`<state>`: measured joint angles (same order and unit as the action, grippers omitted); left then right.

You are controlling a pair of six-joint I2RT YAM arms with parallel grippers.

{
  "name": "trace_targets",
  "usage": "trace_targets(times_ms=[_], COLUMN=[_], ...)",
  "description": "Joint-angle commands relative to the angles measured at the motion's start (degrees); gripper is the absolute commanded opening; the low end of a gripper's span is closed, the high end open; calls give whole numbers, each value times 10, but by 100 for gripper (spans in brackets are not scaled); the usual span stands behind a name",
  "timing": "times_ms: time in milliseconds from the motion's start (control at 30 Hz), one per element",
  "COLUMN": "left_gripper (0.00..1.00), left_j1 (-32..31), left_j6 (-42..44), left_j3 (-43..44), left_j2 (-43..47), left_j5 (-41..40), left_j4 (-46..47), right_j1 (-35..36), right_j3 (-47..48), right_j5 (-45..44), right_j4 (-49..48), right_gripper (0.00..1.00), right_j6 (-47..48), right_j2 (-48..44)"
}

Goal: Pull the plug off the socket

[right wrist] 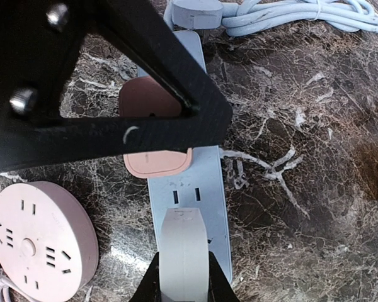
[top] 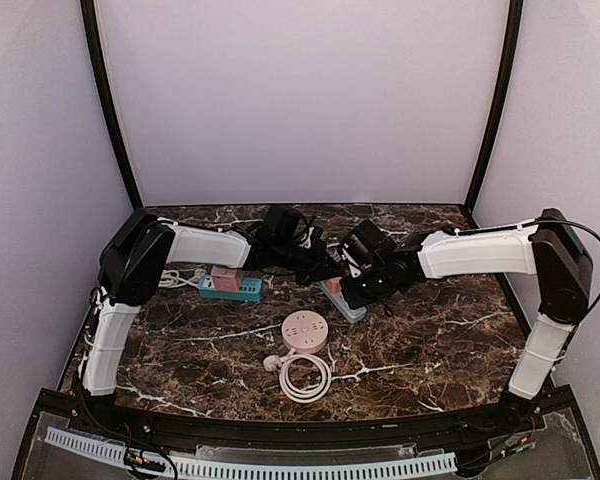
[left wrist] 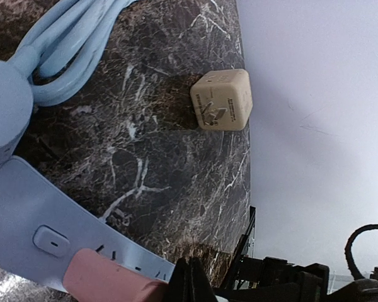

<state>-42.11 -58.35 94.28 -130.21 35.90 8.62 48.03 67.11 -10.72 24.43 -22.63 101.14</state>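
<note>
Step in hand: holding a white plug with the right pincer, the left shut above the pink plug [right wrist: 157,160], which sits in the pale blue power strip [right wrist: 205,189] and looks not yet lifted.
Plug position: centre-left of the right wrist view, on the strip's upper half, and bottom left of the left wrist view.
Left pincer [left wrist: 188,282]: one black finger crosses over the plug, and the pincer is shut.
Right pincer [right wrist: 184,251]: closed on a white plug, held over the strip's lower end, just below an empty pair of slots.
Doing it well: keep the strip held down so it cannot rise off the surface [right wrist: 290,189]. Pinch the plug by two opposite sides, low near the strip. Pull straight out along the pins, no twisting.
Risk: strip lifting with the plug if the hold-down slips — a shallow hold likely to slide off the smooth shell.
Nearby: round pink socket [right wrist: 41,242] at lower left, beige cube adapter [left wrist: 222,99] upper centre of the left wrist view — both apart from the plug.
</note>
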Motion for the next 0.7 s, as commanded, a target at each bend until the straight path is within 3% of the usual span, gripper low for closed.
trace_targets(times_ms=[0, 400, 667], left_gripper=[0, 0, 0], left_j1=[5, 7, 5], left_j6=[-5, -25, 8], left_j3=[5, -90, -118], left_j2=[-10, -10, -7], left_j5=[5, 14, -15], left_j4=[10, 55, -13], right_j1=[1, 1, 1], right_j3=[-6, 10, 39], right_j5=[-30, -42, -51], right_j4=[-40, -32, -25], right_gripper=[2, 2, 2], right_j6=[-14, -10, 4], right_j2=[12, 11, 5])
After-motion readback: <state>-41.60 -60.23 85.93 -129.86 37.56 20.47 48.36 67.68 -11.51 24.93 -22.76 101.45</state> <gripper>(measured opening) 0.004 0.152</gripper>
